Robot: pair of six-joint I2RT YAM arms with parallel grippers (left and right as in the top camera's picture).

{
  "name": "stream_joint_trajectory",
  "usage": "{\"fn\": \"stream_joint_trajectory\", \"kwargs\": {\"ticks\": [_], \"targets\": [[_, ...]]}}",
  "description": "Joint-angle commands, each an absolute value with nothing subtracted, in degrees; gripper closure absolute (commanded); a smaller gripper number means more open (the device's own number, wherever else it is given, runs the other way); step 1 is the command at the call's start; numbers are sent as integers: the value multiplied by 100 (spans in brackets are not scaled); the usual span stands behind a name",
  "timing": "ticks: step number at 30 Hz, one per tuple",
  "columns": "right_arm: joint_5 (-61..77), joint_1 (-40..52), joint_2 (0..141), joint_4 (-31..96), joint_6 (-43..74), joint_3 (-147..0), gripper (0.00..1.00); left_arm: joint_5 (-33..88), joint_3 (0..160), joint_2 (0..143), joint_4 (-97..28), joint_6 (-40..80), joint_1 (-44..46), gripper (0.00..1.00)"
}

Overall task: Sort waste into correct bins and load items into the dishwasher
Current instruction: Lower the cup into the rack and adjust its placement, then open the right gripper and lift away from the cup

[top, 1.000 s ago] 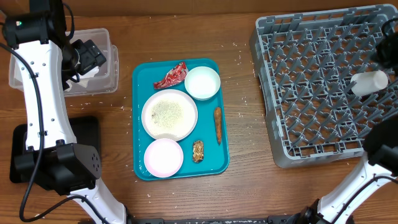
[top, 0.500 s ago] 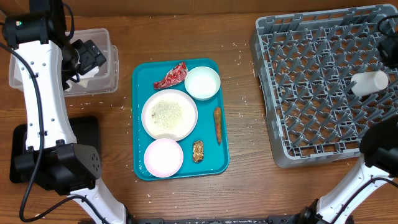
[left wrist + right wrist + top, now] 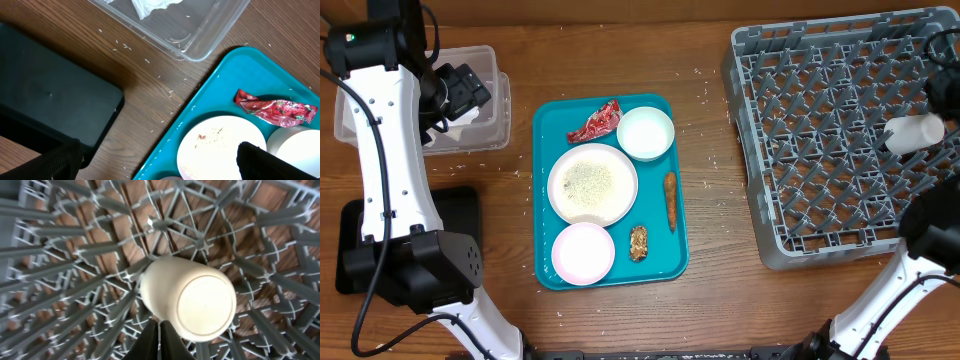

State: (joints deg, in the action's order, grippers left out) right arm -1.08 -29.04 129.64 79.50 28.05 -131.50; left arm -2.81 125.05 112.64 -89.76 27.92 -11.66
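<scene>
A white cup (image 3: 913, 133) (image 3: 190, 297) lies on its side in the grey dishwasher rack (image 3: 820, 130) (image 3: 60, 255). My right gripper (image 3: 160, 336) is shut, empty, its tips just beside the cup. Left of the teal tray, my left gripper (image 3: 160, 165) stands open and empty. On that tray lie a large plate with rice crumbs (image 3: 592, 184) (image 3: 215, 145), a bowl (image 3: 646, 133), a smaller bowl (image 3: 583, 253), the foil wrapper (image 3: 596, 122) (image 3: 276, 110), the sausage (image 3: 670, 200) and the nutty chunk (image 3: 638, 242). The napkin (image 3: 150, 6) is in the clear tub (image 3: 490, 60).
The teal tray (image 3: 675, 262) (image 3: 210, 95) sits mid-table. A flat black tray (image 3: 460, 215) (image 3: 45, 95) lies at the left, below the clear tub. Rice grains are scattered on the wood between them. The left arm's white links cross the left side.
The right arm at the right edge has shifted slightly. The cup, the tray's contents and the left arm stay where they were.
</scene>
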Motion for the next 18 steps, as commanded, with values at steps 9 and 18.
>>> {"fn": "stream_joint_trajectory", "kwargs": {"ticks": [9,18], "targets": [[-954,-2904,12999,7977,2849,-13122,94,-355,12529,11240,-8969,2681,-1162,0],[-915,-2864,13246,8086,2810,-13102,94,-355,12529,11240,-8969,2681,-1162,0]]}}
